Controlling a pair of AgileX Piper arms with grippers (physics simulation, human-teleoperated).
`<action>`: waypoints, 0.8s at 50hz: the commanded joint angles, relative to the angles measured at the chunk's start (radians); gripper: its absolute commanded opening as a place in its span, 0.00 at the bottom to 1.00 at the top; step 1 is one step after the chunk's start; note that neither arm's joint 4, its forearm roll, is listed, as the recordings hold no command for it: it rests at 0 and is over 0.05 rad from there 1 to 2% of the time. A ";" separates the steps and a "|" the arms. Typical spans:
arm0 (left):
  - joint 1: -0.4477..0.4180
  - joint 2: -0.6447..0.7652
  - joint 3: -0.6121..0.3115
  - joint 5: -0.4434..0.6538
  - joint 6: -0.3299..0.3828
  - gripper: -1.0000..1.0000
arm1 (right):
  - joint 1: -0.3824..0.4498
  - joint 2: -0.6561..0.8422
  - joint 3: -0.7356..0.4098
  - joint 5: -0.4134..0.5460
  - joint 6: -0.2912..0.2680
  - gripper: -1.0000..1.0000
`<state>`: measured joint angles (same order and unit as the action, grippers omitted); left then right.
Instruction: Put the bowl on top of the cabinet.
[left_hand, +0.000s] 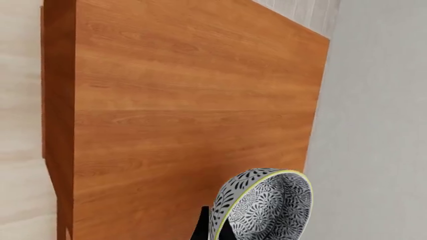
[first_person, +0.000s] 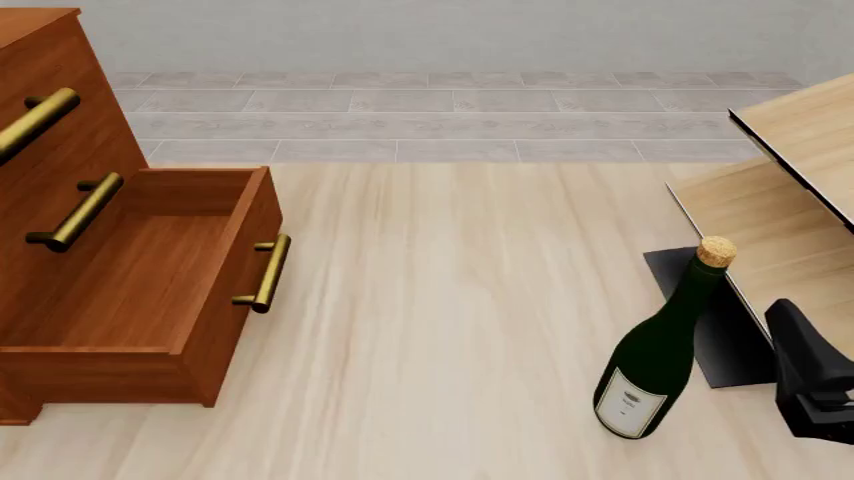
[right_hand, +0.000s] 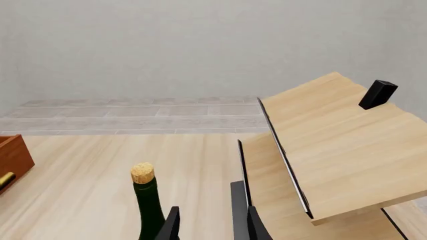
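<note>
In the left wrist view the floral black-and-white bowl (left_hand: 267, 206) hangs tilted above the reddish-brown top of the cabinet (left_hand: 187, 100), near one of its edges. My left gripper (left_hand: 215, 228) is shut on the bowl's rim; only its dark fingertips show. From the front, the cabinet (first_person: 60, 130) stands at the far left with its lower drawer (first_person: 147, 270) pulled open. The bowl and the left arm are out of that view. My right gripper (right_hand: 207, 225) is open and holds nothing, low at the front right (first_person: 814, 395).
A dark green corked bottle (first_person: 661, 350) stands at the right, close to my right gripper. Beside it, a pale wooden shelf unit (first_person: 787, 200) fills the right edge. A grey wall (first_person: 441, 35) closes the far side.
</note>
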<state>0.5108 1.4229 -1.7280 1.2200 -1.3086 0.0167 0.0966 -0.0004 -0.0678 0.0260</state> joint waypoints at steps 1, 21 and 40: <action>0.006 0.011 0.012 0.000 -0.010 0.00 | -0.001 -0.005 0.000 0.005 0.001 1.00; 0.003 0.026 0.035 0.000 -0.035 0.00 | -0.001 0.006 0.000 -0.005 0.001 1.00; 0.008 0.018 0.052 0.000 -0.031 0.00 | -0.001 0.003 0.000 -0.003 0.003 1.00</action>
<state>0.5128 1.4369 -1.6917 1.2114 -1.3434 0.0156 0.1017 -0.0003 -0.0730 0.0279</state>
